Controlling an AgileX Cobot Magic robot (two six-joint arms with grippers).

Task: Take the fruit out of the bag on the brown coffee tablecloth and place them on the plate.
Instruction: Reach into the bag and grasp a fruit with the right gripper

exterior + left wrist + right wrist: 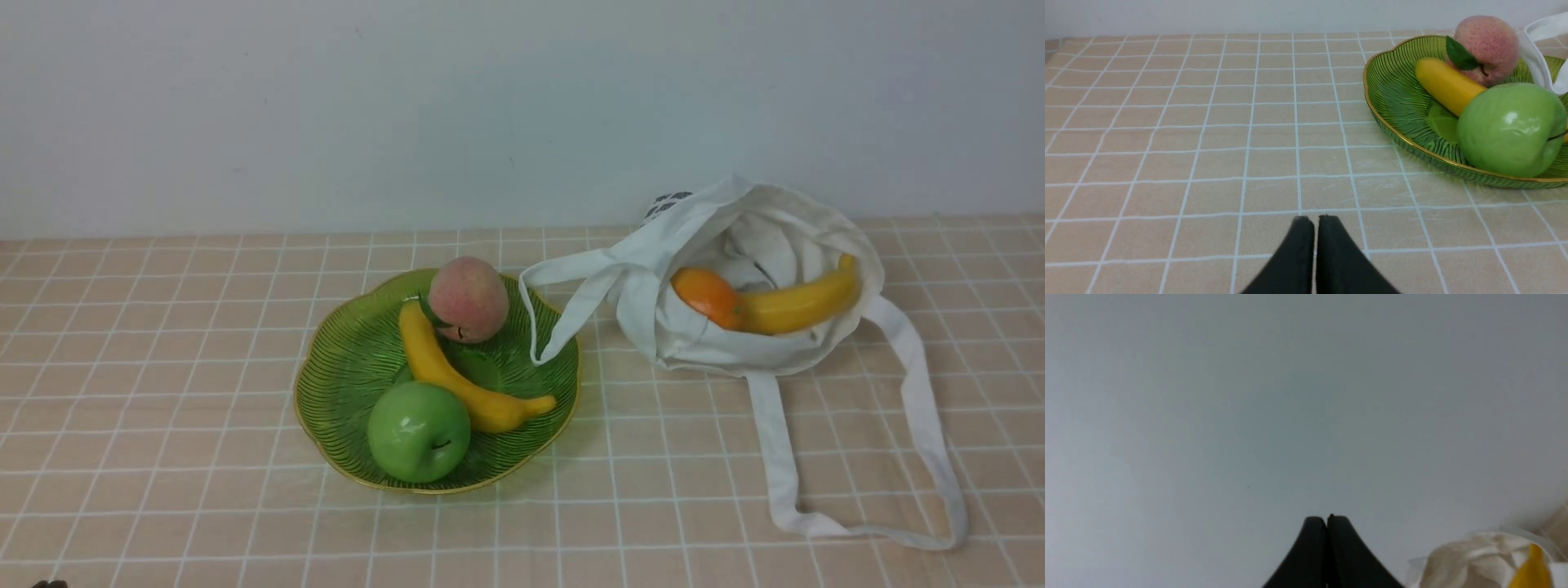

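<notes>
glossy orange mango-like fruit [707, 296] and a curved deep-yellow banana [804, 304] sit in the open mouth of the slumped white bag [759, 220], on the gridded peach-brown tablecloth [163, 408] over the worktop. the mango is half tucked under a cloth fold, and the bag's dark print is mostly hidden. just beside it, the green plate [343, 367] holds a peach [468, 298], a green apple [418, 431] and a second banana [457, 376]. left hand [1314, 220] and right hand [1327, 518] are both pinched closed, gripping nothing.
</notes>
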